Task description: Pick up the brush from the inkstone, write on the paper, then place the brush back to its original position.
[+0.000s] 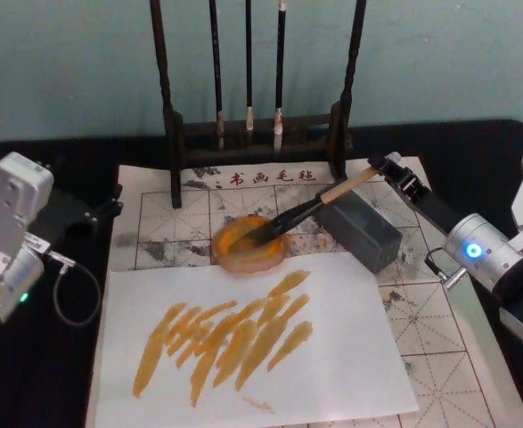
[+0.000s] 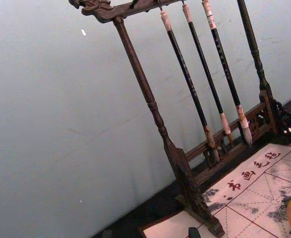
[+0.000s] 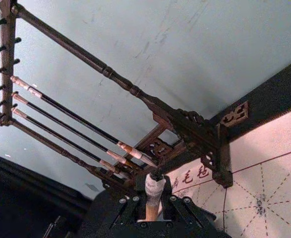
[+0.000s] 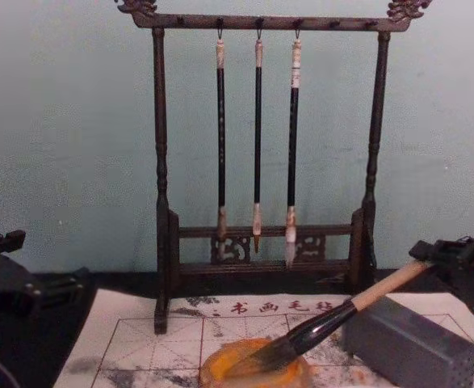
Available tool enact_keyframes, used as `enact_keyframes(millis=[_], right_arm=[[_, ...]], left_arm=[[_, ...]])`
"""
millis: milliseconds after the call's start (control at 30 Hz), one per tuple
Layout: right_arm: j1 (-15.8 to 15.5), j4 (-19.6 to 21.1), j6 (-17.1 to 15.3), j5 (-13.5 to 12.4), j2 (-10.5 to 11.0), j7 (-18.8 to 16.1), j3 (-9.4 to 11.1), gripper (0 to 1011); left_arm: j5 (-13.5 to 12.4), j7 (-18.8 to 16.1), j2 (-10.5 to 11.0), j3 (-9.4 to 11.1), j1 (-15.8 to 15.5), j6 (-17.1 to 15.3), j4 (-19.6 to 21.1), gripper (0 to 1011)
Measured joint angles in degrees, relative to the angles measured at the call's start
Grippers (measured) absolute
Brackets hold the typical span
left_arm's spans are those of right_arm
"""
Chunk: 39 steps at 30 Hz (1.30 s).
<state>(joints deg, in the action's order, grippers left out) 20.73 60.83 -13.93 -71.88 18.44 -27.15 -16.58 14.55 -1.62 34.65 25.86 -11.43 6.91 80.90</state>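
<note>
brush (image 1: 301,212) top clamped in right gripper (image 1: 381,167), bristles at its eight o'clock in orange inkstone (image 1: 241,259), left gripper (image 1: 101,212) idle at nine o'clock

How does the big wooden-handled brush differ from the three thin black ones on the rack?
The large wooden-handled brush is thick and tilted, with its bristles in the orange dish and its end held by the right gripper. The three thin black-handled brushes are slender and hang upright from the dark wooden rack. All point bristles down.
</note>
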Motion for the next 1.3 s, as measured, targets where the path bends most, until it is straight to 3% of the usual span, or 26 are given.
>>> enact_keyframes(millis=[133, 567, 867, 1300], right_arm=[[0.00, 0.00, 0.00, 0.00, 0.00, 0.00, 0.00, 189], [0.06, 0.73, -1.83, -4.78, 0.82, 0.18, -0.06, 189], [-0.09, 1.78, -1.68, -6.28, 1.63, 0.19, -0.56, 189], [-1.36, 5.79, -1.80, -8.06, 4.99, -0.84, -1.49, 189]], left_arm=[[0.00, 0.00, 0.00, 0.00, 0.00, 0.00, 0.00, 1001], [0.00, 0.00, 0.00, 0.00, 0.00, 0.00, 0.00, 1001], [0.00, 0.00, 0.00, 0.00, 0.00, 0.00, 0.00, 1001], [0.00, 0.00, 0.00, 0.00, 0.00, 0.00, 0.00, 1001]])
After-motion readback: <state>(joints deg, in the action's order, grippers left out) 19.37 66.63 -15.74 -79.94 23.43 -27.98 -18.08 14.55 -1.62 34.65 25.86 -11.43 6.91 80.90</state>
